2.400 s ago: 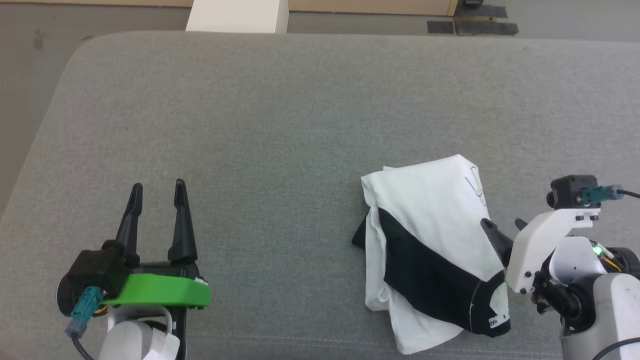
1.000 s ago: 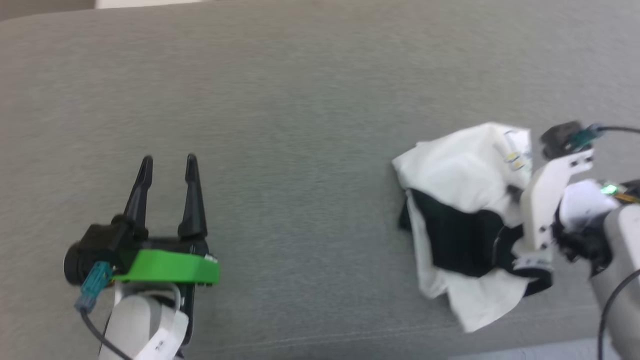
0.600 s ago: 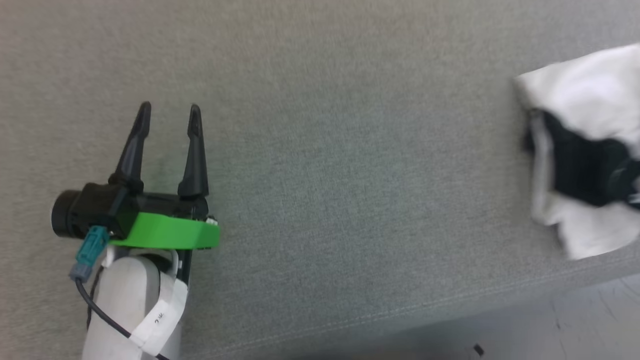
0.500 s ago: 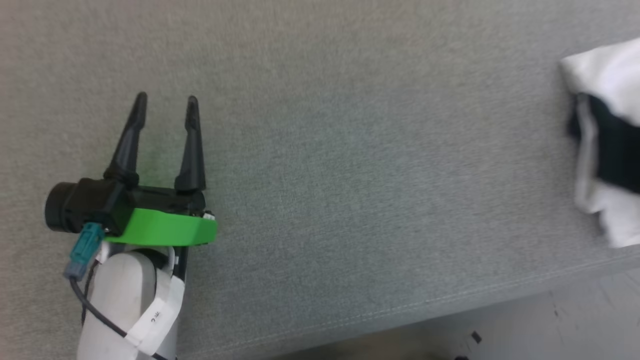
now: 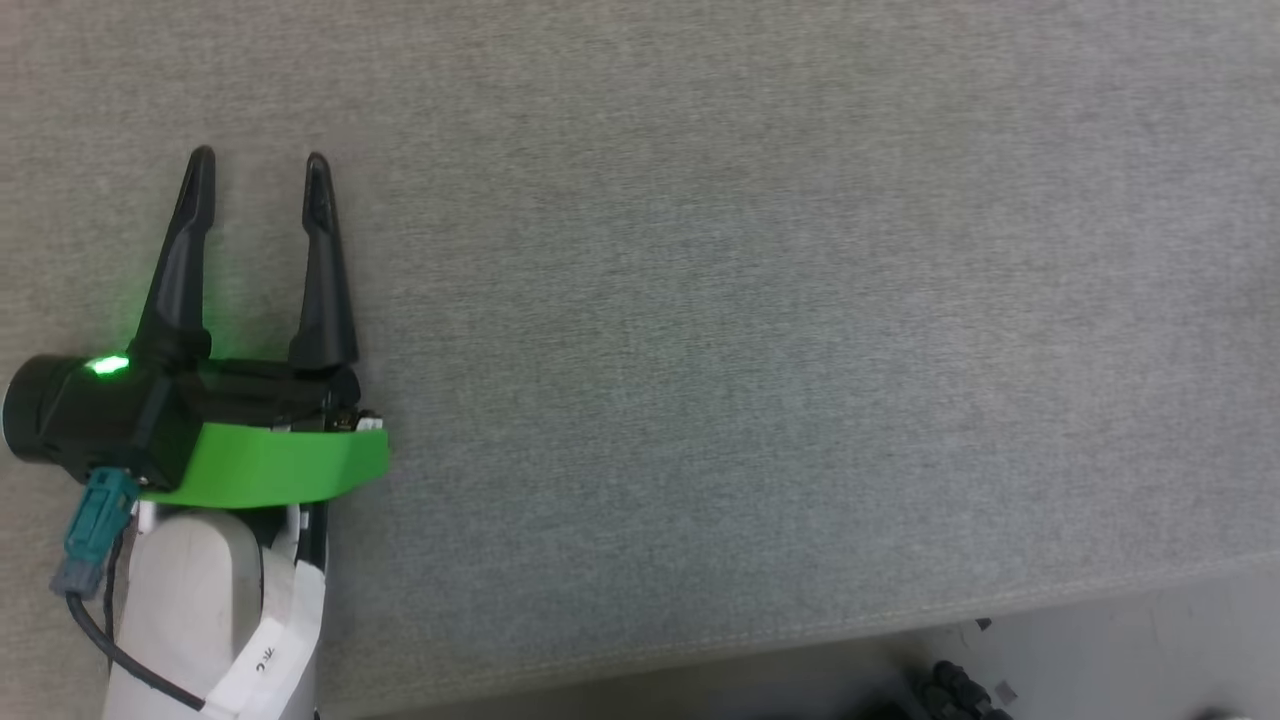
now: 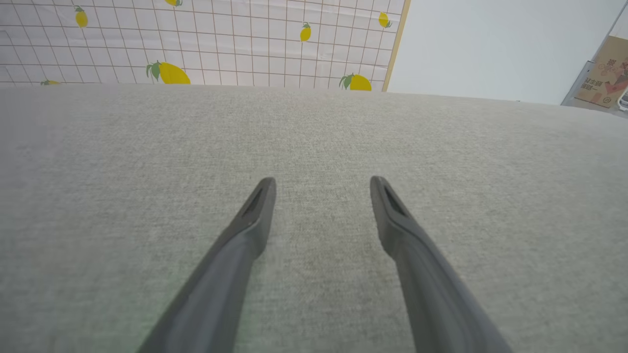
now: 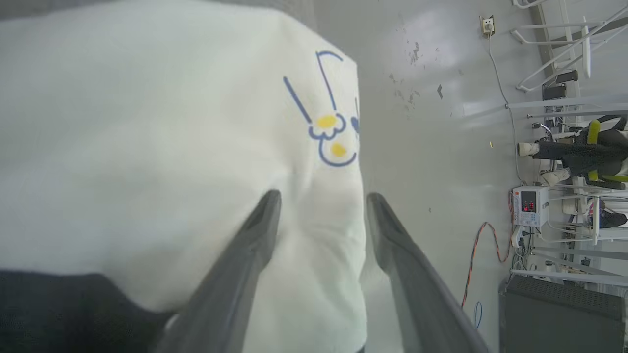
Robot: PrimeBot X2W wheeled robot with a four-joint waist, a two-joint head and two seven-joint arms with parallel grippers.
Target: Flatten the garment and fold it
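The garment (image 7: 147, 147) lies bunched, unflattened; all folding remains. Right gripper (image 7: 322, 195) spread wide over it; left gripper (image 5: 260, 158) gapes above the cushion (image 5: 750, 300).

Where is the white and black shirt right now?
In the right wrist view, the garment sits just beyond the right gripper, spread over that view's left side, with the pale floor to its right.

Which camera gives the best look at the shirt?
The right wrist view: the shirt, white panel with blue and yellow print plus a black part, lies behind the spread fingers of the right hand. The head and left wrist views look at the grey cushion and the left hand.
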